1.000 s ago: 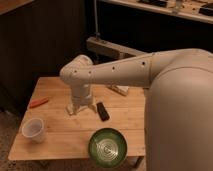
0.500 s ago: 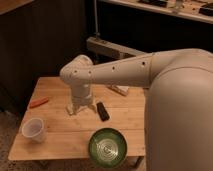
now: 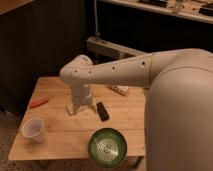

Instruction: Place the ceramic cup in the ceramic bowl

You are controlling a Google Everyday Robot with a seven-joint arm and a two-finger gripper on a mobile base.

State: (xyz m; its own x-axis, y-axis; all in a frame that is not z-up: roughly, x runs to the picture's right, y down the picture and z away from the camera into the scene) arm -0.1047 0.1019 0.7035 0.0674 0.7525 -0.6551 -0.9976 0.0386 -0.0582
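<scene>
The ceramic cup (image 3: 34,129) stands upright near the front left corner of the wooden table (image 3: 60,140). The green ceramic bowl (image 3: 107,148) sits at the front edge, to the right of the cup, with nothing in it. My gripper (image 3: 80,107) hangs from the white arm over the middle of the table, behind both of them and apart from both. It is to the right of and behind the cup.
An orange marker-like object (image 3: 38,103) lies at the table's left edge. A black bar-shaped object (image 3: 102,111) lies just right of the gripper. A pale flat object (image 3: 119,89) lies at the back. My white arm covers the right side. A dark cabinet stands behind.
</scene>
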